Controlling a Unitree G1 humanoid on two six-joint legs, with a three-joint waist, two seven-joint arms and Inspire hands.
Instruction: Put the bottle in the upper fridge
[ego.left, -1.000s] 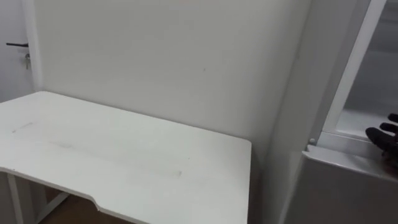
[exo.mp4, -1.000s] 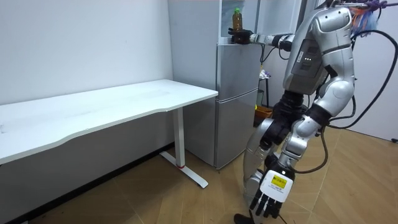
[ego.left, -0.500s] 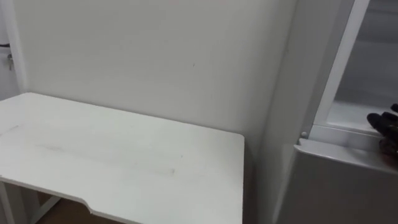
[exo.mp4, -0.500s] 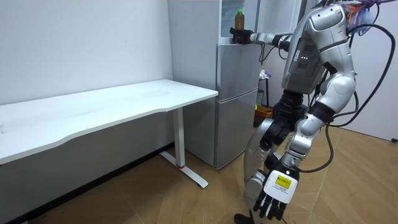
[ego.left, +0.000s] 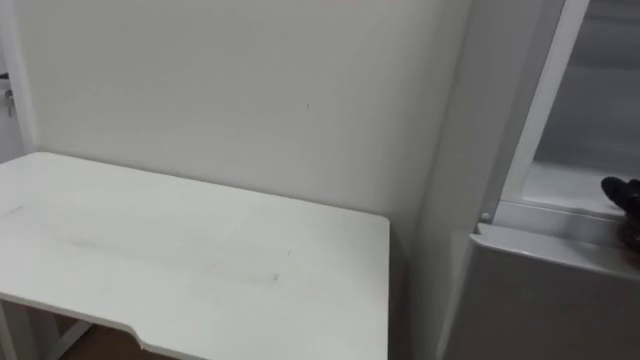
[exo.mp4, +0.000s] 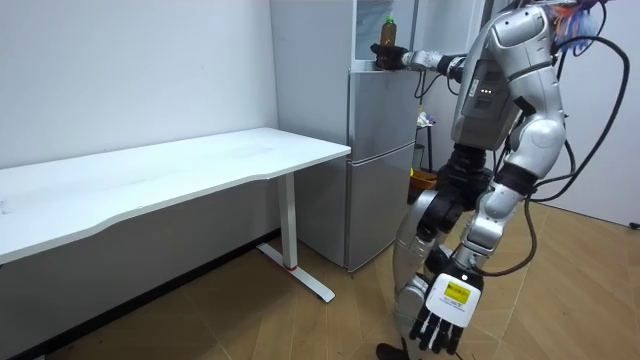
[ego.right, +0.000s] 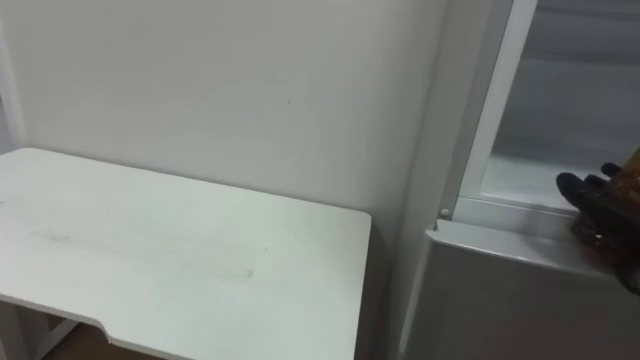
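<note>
1. The robot stands upright on the wood floor in front of the grey fridge (exo.mp4: 380, 160), which is at 12 o'clock in the room view.
2. Its right arm reaches out level to the open upper compartment (ego.left: 570, 190).
3. The right hand (ego.right: 598, 218) shows at 3 o'clock in the eye views, dark fingers curled round the base of the bottle (exo.mp4: 386, 30).
4. The bottle is brown with a green cap. It is held upright just in front of the upper compartment, at the front edge above the shut lower door (ego.left: 540, 300).
5. The left hand (exo.mp4: 432, 322) hangs by the robot's leg at 5 o'clock in the room view, fingers loose and pointing down, holding nothing.
6. A white table (ego.left: 200, 260) lies at 8 o'clock in the eye views, just beside the fridge.
</note>
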